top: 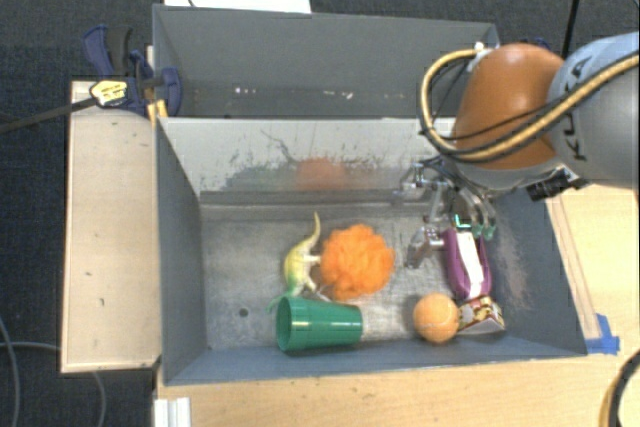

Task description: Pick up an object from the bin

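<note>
A: What sits furthest left in the grey metal bin [190, 245]?

B: A stretch of bare, scuffed floor. After that comes a green plastic cup [318, 325], lying on its side by the front wall. It is smooth and round, so it would probably roll if nudged.

A: And behind the cup?

B: A yellow-green toy dinosaur [302, 263] with a thin neck, which looks like hard plastic. It leans against an orange fluffy ball [357, 260] made of soft, ragged strands that would give under pressure.

A: What is further right?

B: A smooth orange ball [436, 317] near the front wall, just beside the printed end of a purple glossy packet [465, 267]. The packet is long and slim and lies flat, running from the ball back toward the rear wall.

A: Where is the gripper [432, 237]?

B: It is low in the bin's right half, at the packet's far end, with the arm and its orange cover reaching in from the right. It is closer to the packet than to anything else, so the packet seems the likely pick.

A: Is the gripper spread, or is it pinching the packet?

B: That cannot be told from this angle, nor can whether it touches the packet at all.
</note>
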You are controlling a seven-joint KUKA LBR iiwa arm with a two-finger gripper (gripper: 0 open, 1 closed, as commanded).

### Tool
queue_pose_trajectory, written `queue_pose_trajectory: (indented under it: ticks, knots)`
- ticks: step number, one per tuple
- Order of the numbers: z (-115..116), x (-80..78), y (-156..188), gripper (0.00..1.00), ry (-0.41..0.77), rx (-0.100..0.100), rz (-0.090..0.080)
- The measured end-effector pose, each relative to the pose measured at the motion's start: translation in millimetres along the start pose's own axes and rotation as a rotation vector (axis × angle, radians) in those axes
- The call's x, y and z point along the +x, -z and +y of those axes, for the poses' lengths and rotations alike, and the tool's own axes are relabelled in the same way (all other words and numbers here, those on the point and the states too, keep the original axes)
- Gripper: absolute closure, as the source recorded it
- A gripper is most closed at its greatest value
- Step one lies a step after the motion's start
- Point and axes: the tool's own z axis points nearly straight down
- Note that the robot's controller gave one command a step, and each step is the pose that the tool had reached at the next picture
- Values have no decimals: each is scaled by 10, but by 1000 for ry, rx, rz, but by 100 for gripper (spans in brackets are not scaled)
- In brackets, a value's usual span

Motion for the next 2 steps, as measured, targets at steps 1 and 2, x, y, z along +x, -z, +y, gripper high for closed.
queue_pose_trajectory:
  ticks: [1,2]
  knots:
    - [0,-19,39,0,0,0,-8]
    - [361,198,-438,0,-56,0,-12]
